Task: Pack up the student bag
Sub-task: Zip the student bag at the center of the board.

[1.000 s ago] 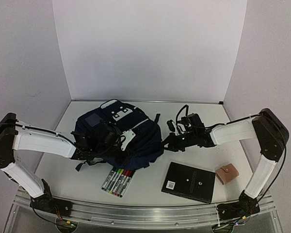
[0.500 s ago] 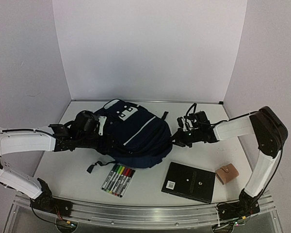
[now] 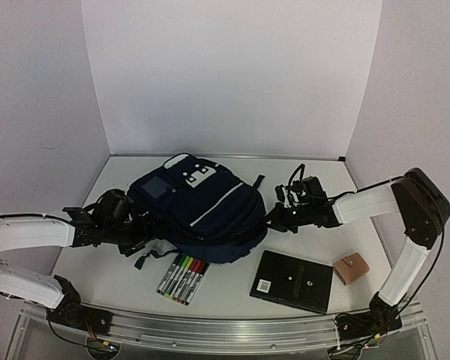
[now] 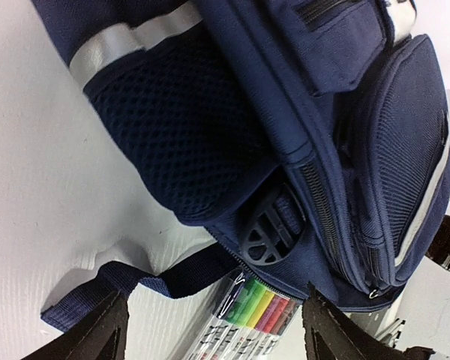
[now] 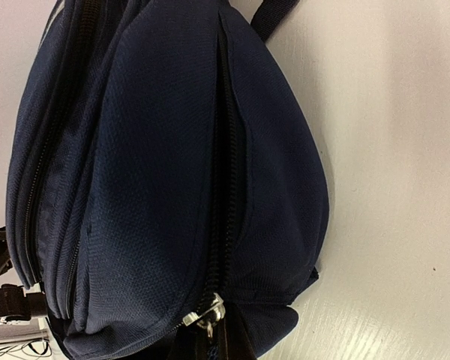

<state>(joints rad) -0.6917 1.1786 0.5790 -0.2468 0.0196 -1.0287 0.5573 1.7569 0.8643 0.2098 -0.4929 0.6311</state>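
The student bag, dark navy with pale reflective stripes, lies flat in the middle of the table. My left gripper sits at its left side, open and holding nothing. In the left wrist view the open left gripper spans a loose strap and the bag's mesh side pocket. My right gripper is at the bag's right end. In the right wrist view the right gripper is shut on the zipper pull at the end of a closed zip.
A clear pack of coloured markers lies just in front of the bag, its caps also in the left wrist view. A black notebook and a small tan wallet lie at the front right. White walls enclose the table.
My left gripper has opened, let go of the bag and drawn back to the left. The bag has shifted right. The right gripper stays shut at the zip.
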